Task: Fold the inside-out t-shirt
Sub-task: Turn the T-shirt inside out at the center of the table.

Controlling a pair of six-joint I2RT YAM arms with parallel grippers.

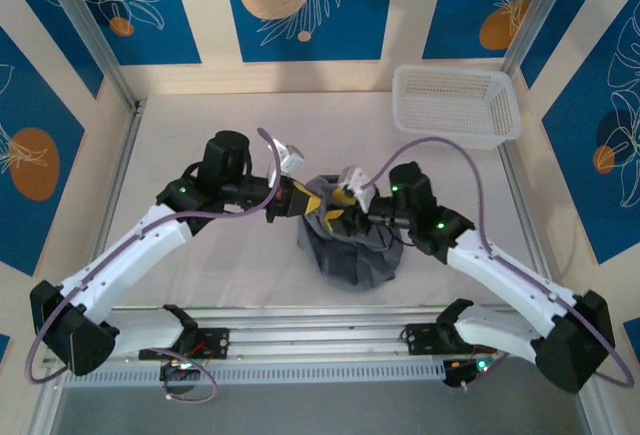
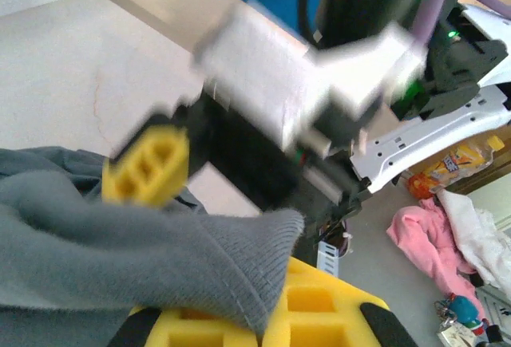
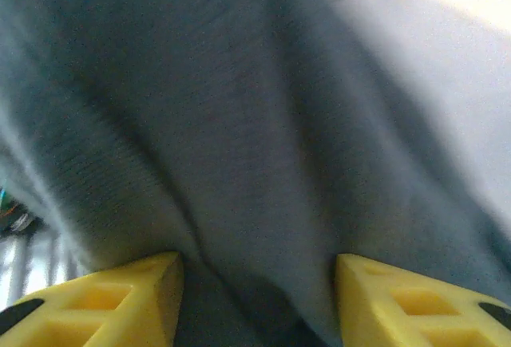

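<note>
The slate-grey t-shirt lies crumpled in a heap at the table's middle front, part of it lifted toward both grippers. My left gripper reaches in from the left and is shut on a ribbed hem of the t-shirt, pinched between its yellow fingers. My right gripper comes in from the right, almost touching the left one. Its yellow fingers stand apart, open, with folds of the t-shirt hanging between and in front of them. One right fingertip shows blurred in the left wrist view.
A white plastic basket stands at the back right of the white table. Metal frame posts and patterned walls close in the sides. Beyond the table's near edge lie pink cloth and a plastic bottle.
</note>
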